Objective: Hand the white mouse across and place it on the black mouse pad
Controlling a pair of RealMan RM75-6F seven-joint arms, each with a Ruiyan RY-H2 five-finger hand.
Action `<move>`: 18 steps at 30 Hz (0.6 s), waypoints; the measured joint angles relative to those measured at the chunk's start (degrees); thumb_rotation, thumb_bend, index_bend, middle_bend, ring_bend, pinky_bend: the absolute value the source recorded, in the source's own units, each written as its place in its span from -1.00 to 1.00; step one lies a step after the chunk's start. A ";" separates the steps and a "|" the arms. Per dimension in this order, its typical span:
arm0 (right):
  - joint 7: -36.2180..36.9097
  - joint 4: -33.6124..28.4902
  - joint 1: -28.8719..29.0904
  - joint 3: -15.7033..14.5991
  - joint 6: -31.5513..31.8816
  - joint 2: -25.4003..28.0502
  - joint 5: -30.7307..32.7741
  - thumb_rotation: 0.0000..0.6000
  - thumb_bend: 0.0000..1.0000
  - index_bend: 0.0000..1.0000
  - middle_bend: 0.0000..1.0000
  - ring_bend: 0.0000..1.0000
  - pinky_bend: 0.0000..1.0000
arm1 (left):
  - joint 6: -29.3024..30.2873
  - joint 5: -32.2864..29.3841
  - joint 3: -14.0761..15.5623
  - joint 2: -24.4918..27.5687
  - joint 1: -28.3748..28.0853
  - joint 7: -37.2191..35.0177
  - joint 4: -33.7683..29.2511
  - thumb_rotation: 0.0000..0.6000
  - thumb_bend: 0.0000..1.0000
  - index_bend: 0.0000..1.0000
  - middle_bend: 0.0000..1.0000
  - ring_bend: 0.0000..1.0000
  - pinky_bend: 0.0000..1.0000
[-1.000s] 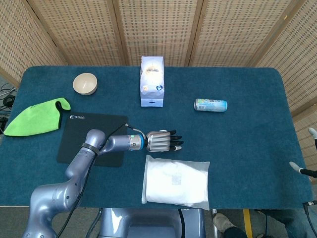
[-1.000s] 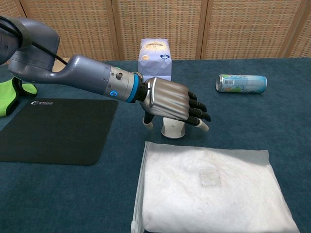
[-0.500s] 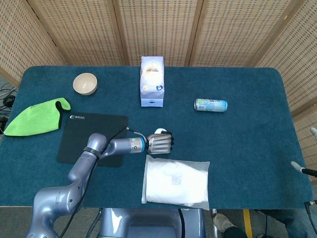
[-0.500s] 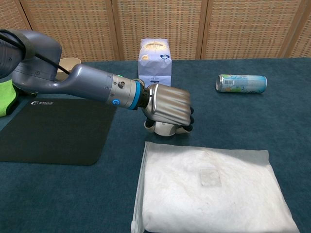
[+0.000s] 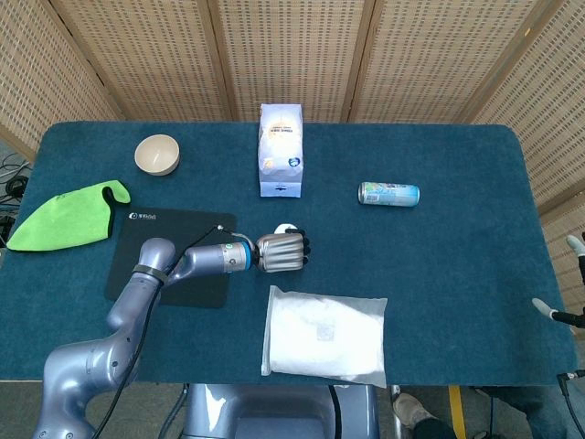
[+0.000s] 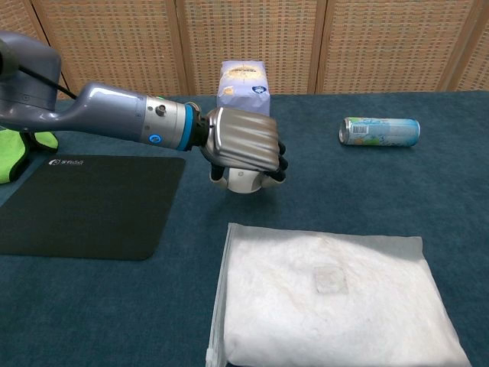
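The left hand point(image 6: 243, 147), a silver-backed robotic hand with black fingers, is curled tightly over the small rounded white mouse point(image 6: 244, 181) — the fingers wrap down its far side and the thumb side hugs the near edge, so only the mouse's lower front shows beneath the knuckles in the chest view. From the head view the hand point(image 5: 281, 251) covers nearly all of the mouse point(image 5: 287, 229), leaving a sliver of white at the top. Whether the mouse is resting on the dark blue tablecloth point(image 5: 457, 274) or lifted just off it cannot be told.

Taking the flat black rectangular mouse pad point(image 5: 169, 251) as the landmark: the hand and mouse sit just beyond the pad's right edge, not over it, while the grey forearm point(image 6: 114, 122) stretches across the pad's far right corner. The clear plastic bag of white material point(image 5: 324, 335) lies right of the pad and nearer the robot, close to the hand but apart from it. Behind the pad stand a cream ceramic bowl point(image 5: 157, 154) and, further right, an upright white and blue paper packet point(image 5: 281, 149). A bright green cloth point(image 5: 64, 218) lies just off the pad's left side. A silver and teal drink can point(image 5: 388, 193) lies on its side well to the right.

The right hand is barely seen — only white tips at the far right edge point(image 5: 571, 279) of the head view, too little to judge its pose.
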 measured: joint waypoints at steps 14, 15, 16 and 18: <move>-3.94 -1.74 -0.13 -0.55 1.14 -0.34 -1.92 1.00 -1.00 -1.00 -1.00 -1.00 -1.00 | 17.02 -0.59 2.44 11.21 13.82 0.14 -1.61 1.00 -0.67 0.37 -0.10 -0.25 -0.02; -4.42 -1.80 -0.11 -0.55 1.20 -0.42 -1.91 1.00 -1.00 -1.00 -1.00 -1.00 -1.00 | 17.87 -0.55 2.72 12.02 15.03 0.11 -1.57 1.00 -0.67 0.37 -0.10 -0.25 -0.02; -4.91 -1.86 -0.10 -0.54 1.27 -0.48 -1.89 1.00 -1.00 -1.00 -1.00 -1.00 -1.00 | 18.63 -0.53 2.97 12.76 16.16 0.09 -1.51 1.00 -0.67 0.37 -0.10 -0.25 -0.02; -6.17 -1.97 0.00 -0.45 1.42 -0.66 -1.77 1.00 -1.00 -1.00 -1.00 -1.00 -1.00 | 19.99 -0.55 3.42 14.33 18.49 -0.05 -1.36 1.00 -0.67 0.37 -0.10 -0.25 -0.02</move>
